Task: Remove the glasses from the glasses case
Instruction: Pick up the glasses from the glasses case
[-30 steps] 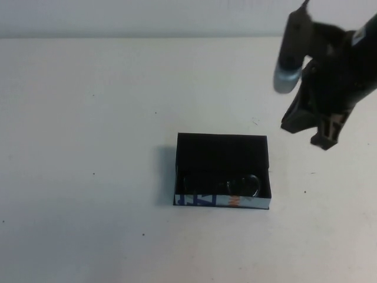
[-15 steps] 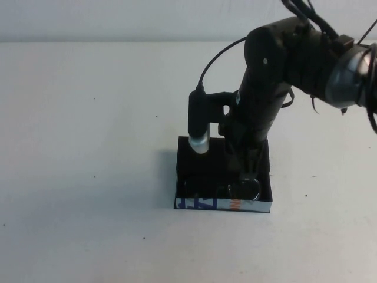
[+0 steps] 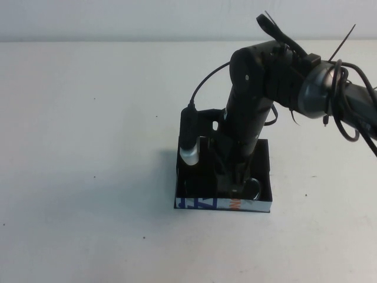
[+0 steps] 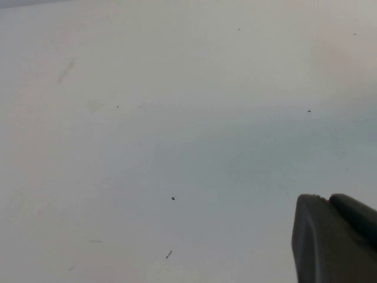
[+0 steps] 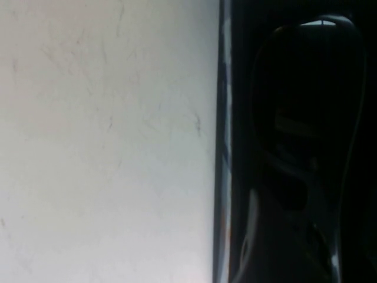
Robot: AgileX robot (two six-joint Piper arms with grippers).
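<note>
The right gripper (image 3: 234, 187) is down inside the case (image 3: 262, 154), its tip at the near end just behind the white wall (image 3: 222, 203). Its fingers are lost in the black of the box and the arm, so I cannot tell whether they are spread, pressed together or pinching anything.

The glasses (image 3: 252, 187) lie in the case along that near wall; one dark lens rim shows just right of the gripper, the rest is hidden under the arm. In the right wrist view a glossy dark lens (image 5: 306, 118) fills the frame beside the thin case edge (image 5: 222, 147), seemingly right at the gripper.

The case sits flat on the table (image 3: 88, 147), its white wall with blue letters and an orange mark on the near side. The table is pale, with a few small dark specks, and a light wall (image 3: 118, 17) runs behind it.

The left gripper (image 4: 336, 239) shows only as a dark corner over bare table in its wrist view; I cannot tell its state.
</note>
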